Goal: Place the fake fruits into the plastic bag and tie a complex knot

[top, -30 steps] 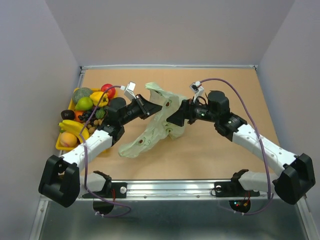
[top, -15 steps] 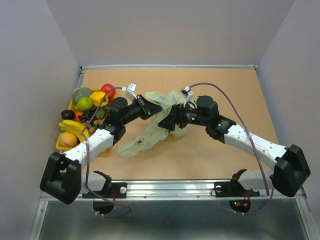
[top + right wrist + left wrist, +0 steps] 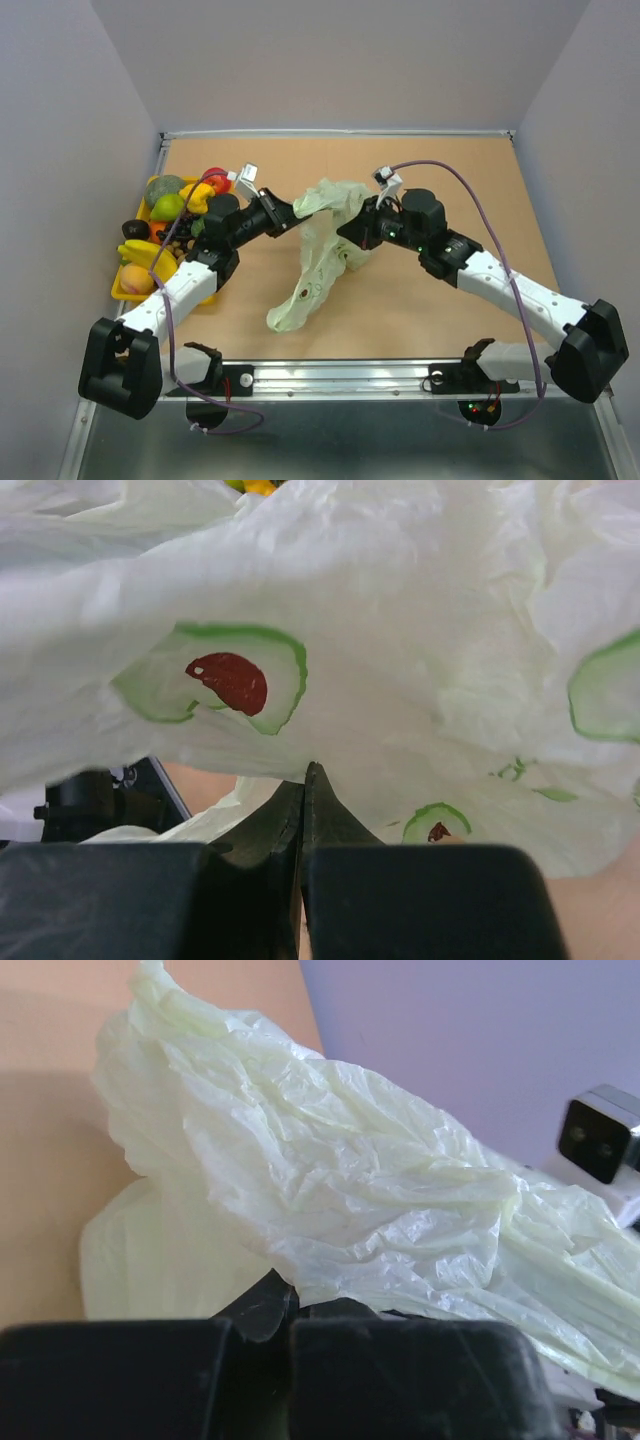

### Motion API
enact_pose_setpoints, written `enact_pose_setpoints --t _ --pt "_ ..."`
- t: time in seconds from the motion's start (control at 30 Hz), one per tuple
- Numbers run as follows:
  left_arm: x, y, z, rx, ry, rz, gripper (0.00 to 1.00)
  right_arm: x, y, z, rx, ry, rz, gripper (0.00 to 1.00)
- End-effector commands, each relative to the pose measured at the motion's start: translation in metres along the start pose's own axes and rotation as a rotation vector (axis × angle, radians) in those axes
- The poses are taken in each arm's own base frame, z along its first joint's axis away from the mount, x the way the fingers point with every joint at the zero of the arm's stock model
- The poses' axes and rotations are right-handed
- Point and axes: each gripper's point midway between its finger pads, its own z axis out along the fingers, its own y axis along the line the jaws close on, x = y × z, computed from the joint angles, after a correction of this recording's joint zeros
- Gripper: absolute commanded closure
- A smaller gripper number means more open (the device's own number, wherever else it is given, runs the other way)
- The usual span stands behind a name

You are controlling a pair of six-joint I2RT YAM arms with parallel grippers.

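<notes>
Fake fruits (image 3: 170, 206) seemingly all fill yellow tray (image 3: 122, 292), outside plastic bag (image 3: 320, 250).

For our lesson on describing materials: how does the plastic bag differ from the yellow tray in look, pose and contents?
The plastic bag is pale green, crinkled and limp; the yellow tray is rigid. The bag is held up mid-table, pinched by the left end effector and the right end effector; the tray lies flat at the table's left edge. The tray holds the fake fruits; none shows in the bag. Both are containers.
</notes>
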Motion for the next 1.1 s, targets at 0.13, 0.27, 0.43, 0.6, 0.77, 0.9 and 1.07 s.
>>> enact_pose_setpoints --t 0.13,0.27,0.43,0.6,0.77,0.9,1.07 --pt "-0.019 0.026 -0.019 -0.142 0.012 0.323 1.0 -0.062 0.004 -0.042 0.087 -0.106 -0.259 1.0" --pt "-0.013 0.053 -0.023 -0.241 0.056 0.361 1.0 -0.102 -0.011 -0.048 0.121 -0.138 -0.354 1.0" --pt "0.013 0.066 -0.02 -0.235 0.13 0.205 1.0 -0.118 -0.03 -0.027 0.111 -0.063 -0.431 1.0" --pt "0.018 0.052 -0.008 -0.131 0.13 0.054 1.0 -0.097 -0.036 0.006 0.033 0.071 -0.359 0.78" --pt "0.016 0.038 -0.001 -0.07 0.125 -0.043 1.0 -0.068 -0.049 -0.001 0.092 0.125 -0.248 0.0" --pt "0.019 0.039 0.0 -0.072 0.124 -0.105 1.0 -0.041 -0.049 -0.025 0.137 0.128 -0.108 0.0" --pt "0.027 0.039 -0.001 -0.082 0.123 -0.162 1.0 -0.038 -0.017 -0.035 0.118 0.009 -0.004 0.0"
